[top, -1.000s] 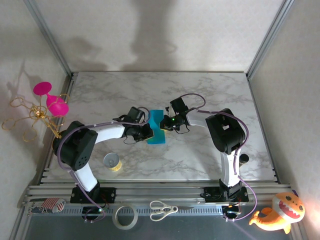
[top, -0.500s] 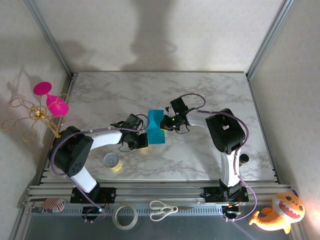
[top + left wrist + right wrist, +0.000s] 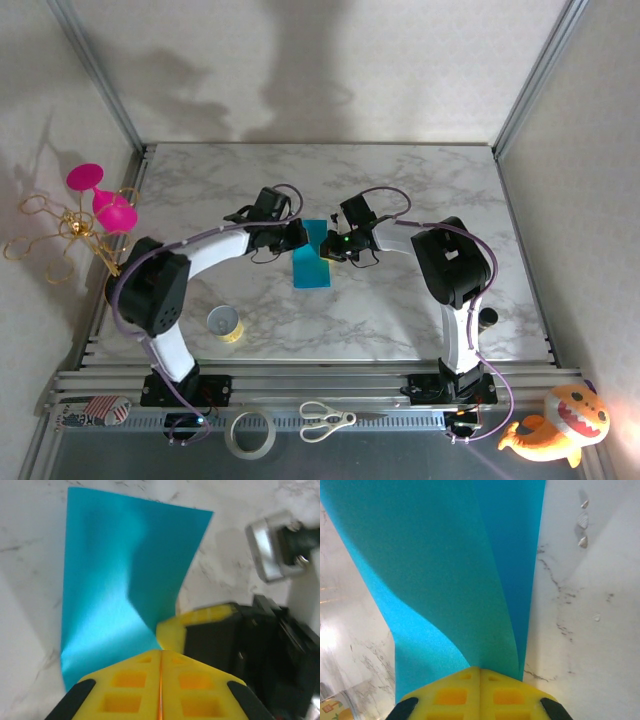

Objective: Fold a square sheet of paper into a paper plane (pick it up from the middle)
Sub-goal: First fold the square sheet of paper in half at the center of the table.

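Near the middle of the marble table (image 3: 420, 190), the square sheet of paper (image 3: 312, 265) is bending in a soft curve and is not lying flat. The left gripper (image 3: 294, 236) is shut but empty, moving above the paper's left side. The right gripper (image 3: 329, 248) is pinching it at about 2 o'clock. Only the right jaws are pressing together with paper between them. The danger is coming from this single grip: if the right arm is pulling or twisting, the thin sheet is risking a tear or a slip. Pressing down such a bowed sheet is probably giving a crooked crease.
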